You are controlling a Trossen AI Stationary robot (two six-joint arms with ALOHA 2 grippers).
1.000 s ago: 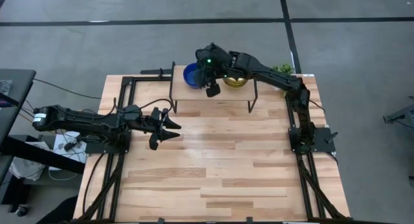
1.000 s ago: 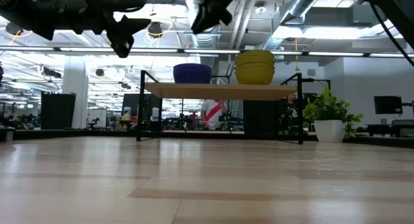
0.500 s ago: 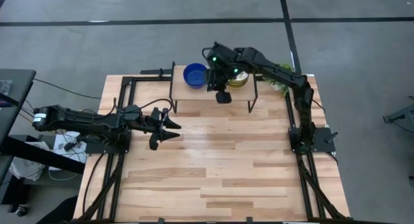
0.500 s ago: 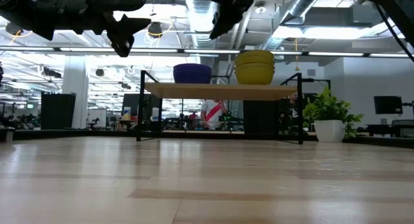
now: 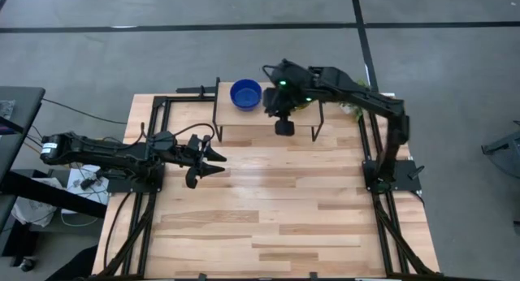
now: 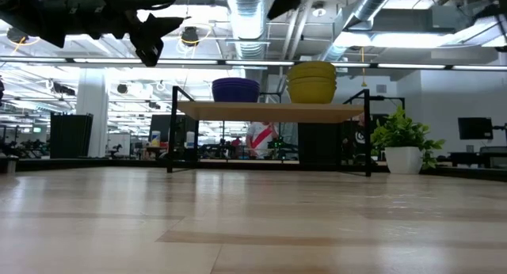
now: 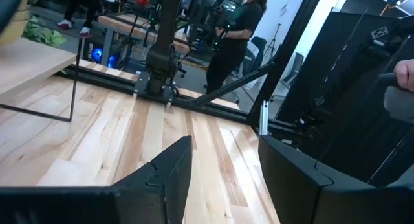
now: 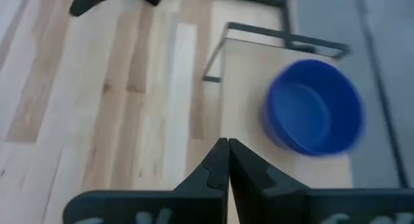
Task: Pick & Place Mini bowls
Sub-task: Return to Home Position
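A stack of blue mini bowls [image 5: 245, 94] [image 6: 235, 89] and a stack of yellowish mini bowls [image 6: 312, 81] rest on their bases on a small raised wooden shelf [image 6: 269, 111] at the table's far edge. In the high view my right arm covers the yellowish stack. My right gripper [image 5: 283, 125] [image 8: 228, 156] hangs shut and empty above the shelf's near edge, between the two stacks; the blue bowls [image 8: 315, 116] lie beside it. My left gripper [image 5: 213, 159] [image 7: 223, 172] waits open above the table's left part, holding nothing.
The shelf stands on thin black legs [image 5: 318, 123]. A potted plant [image 6: 402, 139] sits at the far right corner. Black frame rails [image 5: 154, 135] run along the table's left and right sides. Bare wood [image 5: 276, 208] fills the middle and near part. A person [image 7: 236, 30] stands beyond the table.
My right gripper has shut with nothing in it. It has gone from over the blue bowls' right rim toward the table's right along the shelf, risen a little and rolled about its own line. The blue stack now shows whole from above; the yellowish stack is covered.
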